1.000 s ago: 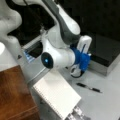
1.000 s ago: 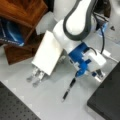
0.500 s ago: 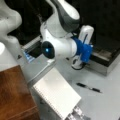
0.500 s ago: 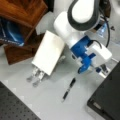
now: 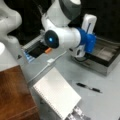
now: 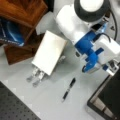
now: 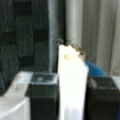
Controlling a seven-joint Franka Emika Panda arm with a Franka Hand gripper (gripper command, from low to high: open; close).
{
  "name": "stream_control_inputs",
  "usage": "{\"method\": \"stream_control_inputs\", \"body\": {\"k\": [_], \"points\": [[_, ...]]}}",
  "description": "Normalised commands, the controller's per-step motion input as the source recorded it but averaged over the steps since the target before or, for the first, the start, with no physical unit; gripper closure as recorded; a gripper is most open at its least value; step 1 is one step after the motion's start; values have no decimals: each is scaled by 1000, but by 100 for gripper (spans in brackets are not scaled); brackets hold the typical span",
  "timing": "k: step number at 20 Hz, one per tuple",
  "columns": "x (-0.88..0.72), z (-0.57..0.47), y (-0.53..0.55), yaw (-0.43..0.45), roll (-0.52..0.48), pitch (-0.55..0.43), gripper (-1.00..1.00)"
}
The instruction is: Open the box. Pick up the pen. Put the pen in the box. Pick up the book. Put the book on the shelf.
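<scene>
Nearest in a front view, the book (image 5: 58, 96) lies propped on a slatted stand (image 5: 78, 113). At its three o'clock the pen (image 5: 88, 87) rests free on the bench (image 5: 105, 105): light, stiff, slick, best pinched mid-barrel. Farther, the end effector (image 5: 86, 40) hangs over the open box (image 5: 106, 56); its opening I cannot tell.

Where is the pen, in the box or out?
Out: the pen lies flat on the table, beside the box.
</scene>
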Motion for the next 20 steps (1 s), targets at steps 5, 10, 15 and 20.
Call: {"method": "stream_control_inputs", "body": {"k": [5, 10, 15, 20], "points": [[126, 243, 300, 85, -159, 101, 100], [114, 256, 335, 46, -131, 54, 100], [75, 242, 268, -23, -108, 33, 100], [10, 206, 201, -54, -94, 11, 100]]}}
